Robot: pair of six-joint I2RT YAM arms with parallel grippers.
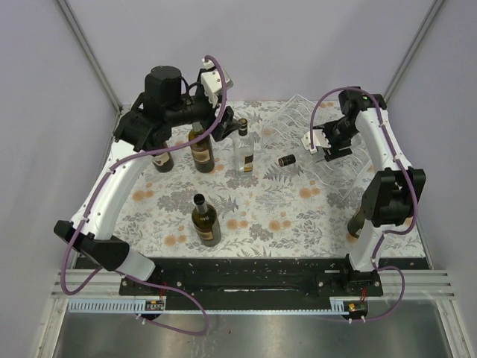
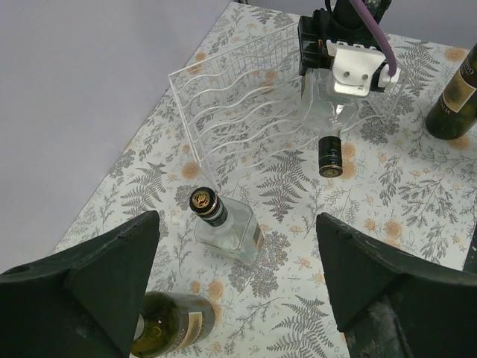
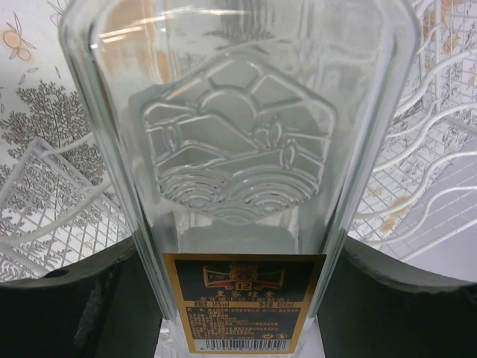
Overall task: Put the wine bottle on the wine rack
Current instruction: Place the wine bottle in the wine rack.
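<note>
The wine rack point(image 1: 294, 119) is a clear tiered rack of wavy ribs at the back right of the table; it also shows in the left wrist view point(image 2: 238, 112) and the right wrist view point(image 3: 436, 149). My right gripper point(image 1: 328, 145) is shut on a clear square wine bottle point(image 3: 238, 149) with a gold and black label. The bottle lies level at the rack's front, its black cap point(image 1: 287, 160) pointing left point(image 2: 329, 156). My left gripper point(image 2: 238, 298) is open and empty, held high over the standing bottles at the back left point(image 1: 229, 125).
A clear square bottle point(image 2: 227, 227) and a green bottle point(image 2: 168, 321) stand below my left gripper. Dark bottles stand at the back left point(image 1: 201, 149), the centre front point(image 1: 205, 220) and the right beside my right arm point(image 1: 358, 220). The floral tablecloth point(image 1: 283, 209) covers the table.
</note>
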